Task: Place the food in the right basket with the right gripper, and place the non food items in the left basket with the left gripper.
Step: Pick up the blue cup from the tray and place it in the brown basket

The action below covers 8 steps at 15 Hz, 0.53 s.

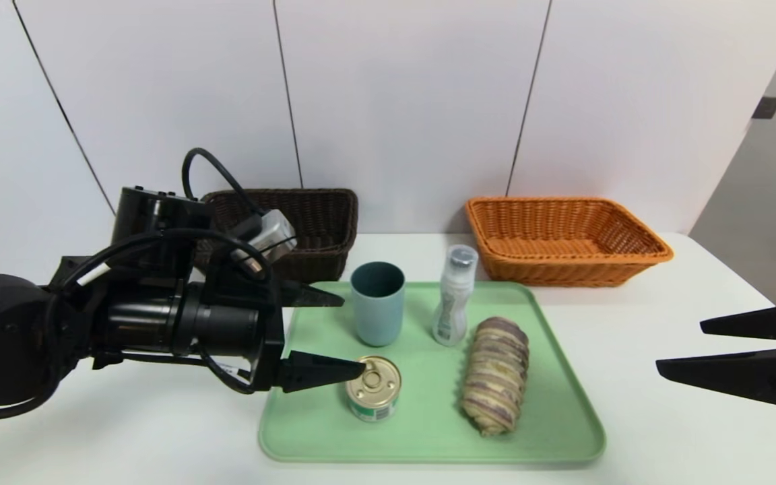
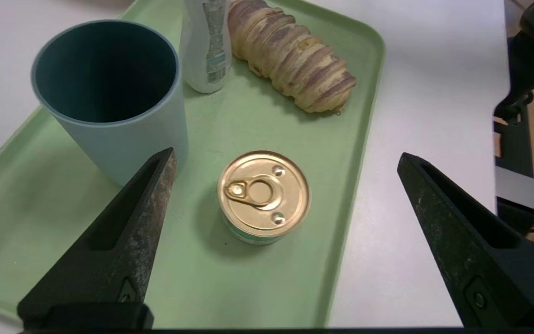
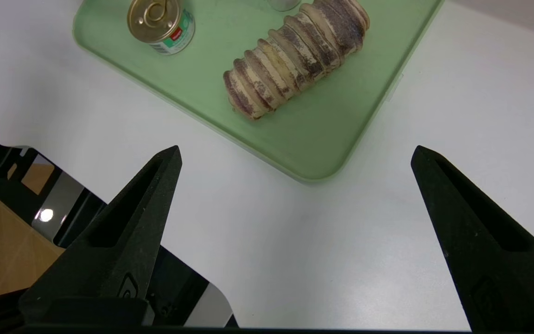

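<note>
- One left gripper (image 1: 354,332), its two black fingers spread wide with nothing between them, hangs over the left end of the tray and points toward the robot's right.
- One right gripper (image 1: 677,347), fingers also wide apart and holding nothing, sits off the tray's right side above bare table (image 1: 664,438).
- One green tray (image 1: 428,431) lies on the white table between the two grippers; four things stand or lie on it.
- One tin can (image 1: 374,389) with a gold pull-tab lid and green label sits just beyond the tip of the left gripper's nearer finger; from the left wrist view it lies between the two fingers' lines, ahead of them.
- One blue-grey cup (image 1: 377,303), upright and open-mouthed, stands just ahead of the left gripper's farther finger, close beside its tip.
- One white bottle (image 1: 454,296) with a clear cap stands upright past the cup, farther from the left gripper.
- One swirled bread roll (image 1: 496,375) lies lengthwise on the tray's right half, the item nearest the right gripper yet well apart from it.
- Two baskets sit at the back of the table: one dark brown basket (image 1: 320,222) behind the left gripper, partly hidden by its arm, and one orange basket (image 1: 563,239) beyond the right gripper, toward the wall.
- No soap bar shows in any view; whether it lies in the dark basket cannot be told.
</note>
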### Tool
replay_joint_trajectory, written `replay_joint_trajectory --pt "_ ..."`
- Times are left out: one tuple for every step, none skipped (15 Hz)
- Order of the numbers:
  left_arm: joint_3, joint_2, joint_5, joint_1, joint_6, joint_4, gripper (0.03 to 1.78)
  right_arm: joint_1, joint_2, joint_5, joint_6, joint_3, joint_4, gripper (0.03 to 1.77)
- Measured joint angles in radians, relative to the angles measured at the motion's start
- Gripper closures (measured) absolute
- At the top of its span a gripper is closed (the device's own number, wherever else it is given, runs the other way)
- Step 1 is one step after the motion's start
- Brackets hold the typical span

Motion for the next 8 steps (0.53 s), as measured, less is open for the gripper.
replay_joint_trajectory --pt "0.002 0.018 -0.001 0.009 0.005 -0.022 0.12 0.000 -0.001 0.000 0.000 0.000 0.000 0.09" --pt "0.004 0.031 0.000 0.016 0.006 -0.024 0.12 0.000 -0.001 0.000 0.000 0.000 0.001 0.09" --pt "0.004 0.042 0.000 0.026 0.009 -0.027 0.12 0.000 -0.003 0.000 0.000 0.000 0.001 0.09" --pt "0.004 0.052 0.000 0.039 0.015 -0.027 0.12 0.000 -0.005 0.000 0.000 0.000 0.001 0.09" --pt "0.003 0.061 -0.001 0.052 0.024 -0.027 0.12 0.000 -0.006 0.000 0.000 0.000 0.001 0.09" --pt "0.002 0.070 -0.001 0.065 0.036 -0.027 0.12 0.000 -0.007 0.001 0.000 0.000 0.000 0.09" --pt "-0.002 0.080 0.000 0.077 0.053 -0.027 0.12 0.000 -0.007 0.002 0.000 0.000 0.000 0.09" --pt "-0.007 0.090 0.000 0.083 0.056 -0.027 0.12 0.000 -0.007 0.004 0.000 0.000 0.000 0.09"
